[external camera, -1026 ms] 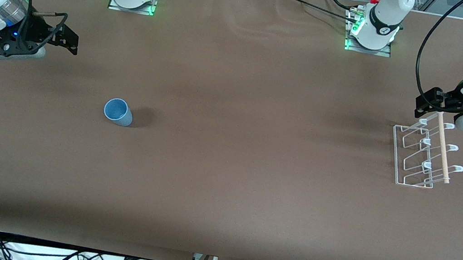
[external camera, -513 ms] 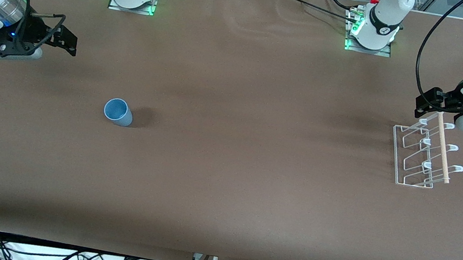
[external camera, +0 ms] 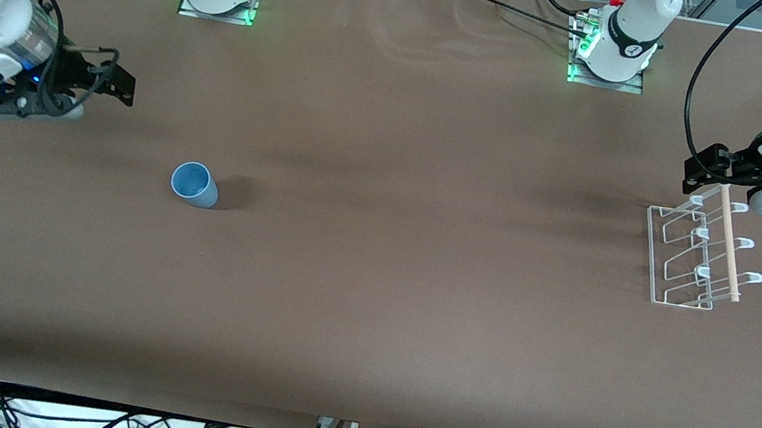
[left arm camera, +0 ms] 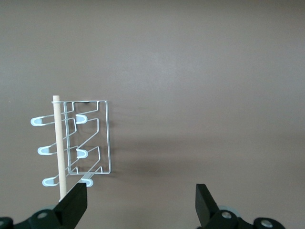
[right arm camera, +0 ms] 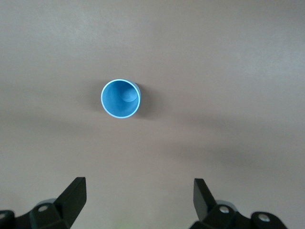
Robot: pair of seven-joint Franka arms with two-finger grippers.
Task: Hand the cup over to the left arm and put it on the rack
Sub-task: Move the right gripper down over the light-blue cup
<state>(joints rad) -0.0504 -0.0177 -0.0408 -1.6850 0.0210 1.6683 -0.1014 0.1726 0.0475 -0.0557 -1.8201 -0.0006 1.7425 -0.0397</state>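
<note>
jaws: both wide, empty | cup (external camera: 194, 184): light-blue, upright, seemingly empty

The cup (external camera: 194, 184) stands upright on the table (external camera: 368, 303) toward the right arm's end, well apart from the rack (external camera: 697, 250) at the left arm's end. A dowel (external camera: 730, 242) lies across the rack's pegs.

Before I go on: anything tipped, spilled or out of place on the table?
Nothing stands out. The cup stands upright, mouth up and empty, apart from the open right gripper. The rack sits flat with its dowel across it, under the open left gripper.
</note>
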